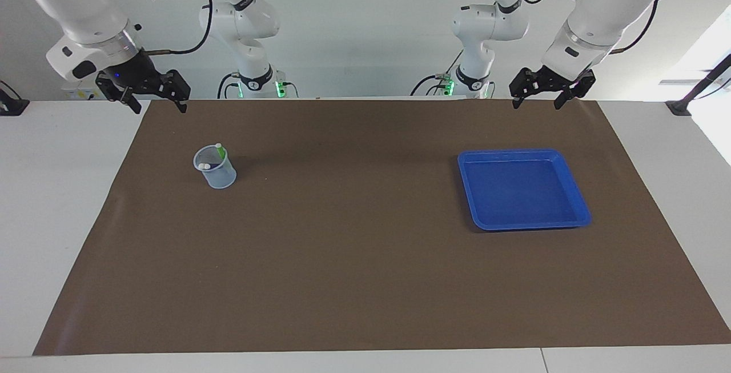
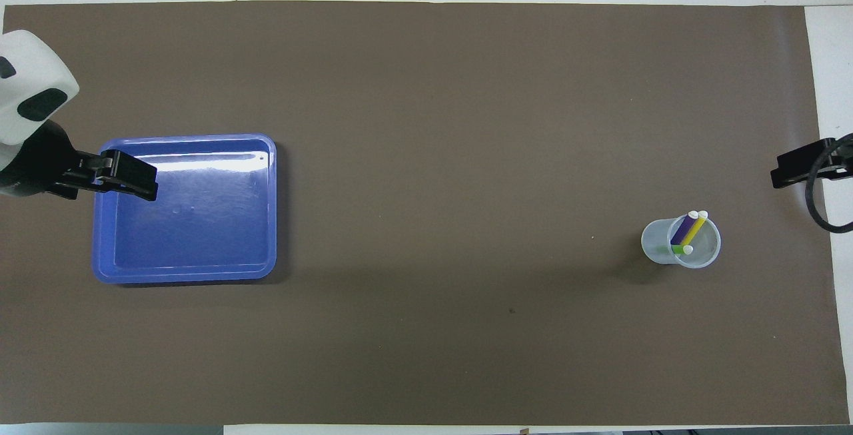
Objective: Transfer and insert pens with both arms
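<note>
Three pens stand in a clear plastic cup [image 1: 220, 177] toward the right arm's end of the brown mat. The overhead view shows the purple pen [image 2: 682, 228], the yellow pen [image 2: 694, 228] and the green pen [image 2: 676, 249] with pale ends up. In the facing view the green pen [image 1: 219, 151] sticks up over the rim. My right gripper [image 1: 160, 107] hangs open and holds nothing, high over the mat's right end, apart from the cup. My left gripper [image 1: 535, 104] is also open and holds nothing, raised over the mat's left end, apart from the blue tray [image 1: 522, 190].
The blue tray [image 2: 200, 235] lies toward the left arm's end with nothing in it. From above, the raised left gripper [image 2: 123, 182] overlaps its rim and the right gripper [image 2: 796, 170] shows at the mat's end. Two smaller white arms stand at the robots' side.
</note>
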You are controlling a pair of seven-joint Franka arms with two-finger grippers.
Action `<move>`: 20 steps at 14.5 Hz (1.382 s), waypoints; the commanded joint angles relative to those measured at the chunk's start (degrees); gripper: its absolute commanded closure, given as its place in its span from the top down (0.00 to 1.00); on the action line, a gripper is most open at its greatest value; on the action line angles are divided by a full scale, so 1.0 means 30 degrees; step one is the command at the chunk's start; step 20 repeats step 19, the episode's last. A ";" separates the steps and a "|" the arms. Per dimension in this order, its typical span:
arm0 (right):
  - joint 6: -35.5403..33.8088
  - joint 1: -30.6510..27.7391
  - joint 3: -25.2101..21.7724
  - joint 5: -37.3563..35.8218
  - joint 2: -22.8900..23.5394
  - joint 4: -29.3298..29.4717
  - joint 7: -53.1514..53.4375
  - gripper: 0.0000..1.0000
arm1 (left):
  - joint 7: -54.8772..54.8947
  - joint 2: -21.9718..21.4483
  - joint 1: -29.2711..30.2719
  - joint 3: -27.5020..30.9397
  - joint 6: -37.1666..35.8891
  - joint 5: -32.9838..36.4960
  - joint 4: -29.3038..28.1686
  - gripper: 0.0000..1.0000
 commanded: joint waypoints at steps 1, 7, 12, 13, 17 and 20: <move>0.0118 0.0074 -0.0124 0.0061 -0.0120 -0.0005 0.0275 1.00 | -0.0137 -0.0333 0.0001 0.0075 0.0181 -0.0030 -0.0346 1.00; 0.0002 0.0132 -0.0153 0.0061 -0.0647 -0.0297 0.0304 1.00 | -0.0137 -0.0333 0.0030 0.0075 0.0181 -0.0030 -0.0346 1.00; -0.0028 0.0103 -0.0153 0.0032 -0.0677 -0.0327 0.0304 1.00 | -0.0137 -0.0333 0.0001 0.0075 0.0181 -0.0030 -0.0346 1.00; -0.0028 0.0103 -0.0153 0.0031 -0.0677 -0.0327 0.0304 1.00 | -0.0137 -0.0333 0.0001 0.0075 0.0181 -0.0030 -0.0346 1.00; -0.0028 0.0074 -0.0153 0.0031 -0.0677 -0.0327 0.0304 1.00 | -0.0137 -0.0333 0.0030 0.0075 0.0181 -0.0030 -0.0346 1.00; -0.0057 0.0074 -0.0153 0.0031 -0.0677 -0.0327 0.0304 1.00 | -0.0137 -0.0333 0.0001 0.0075 0.0181 -0.0030 -0.0346 1.00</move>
